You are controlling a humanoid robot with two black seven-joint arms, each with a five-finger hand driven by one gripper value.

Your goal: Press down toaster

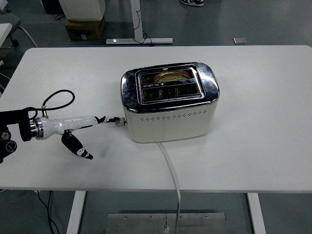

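Toaster (169, 102) mid-table, bread (171, 76) in rear slot. Left hand (78, 127): fingers extended, grasping nothing, fingertip on side lever (118, 121). Lever already down; needs no further push.

Toaster (169, 105) — mirror-glossy chrome top, matt cream perforated body; smooth matt white table (263, 87); glossy white plastic left hand (68, 126)

One white table (273, 122). One cream toaster (170, 105) with a chrome top, having two slots. One slice of toast (170, 76) (in the far slot; the near slot holds nothing visible). One lever (118, 122) at the toaster's left end. One white power cord (171, 170). One robot hand (73, 129), the left. One cardboard box (85, 28) on the floor.
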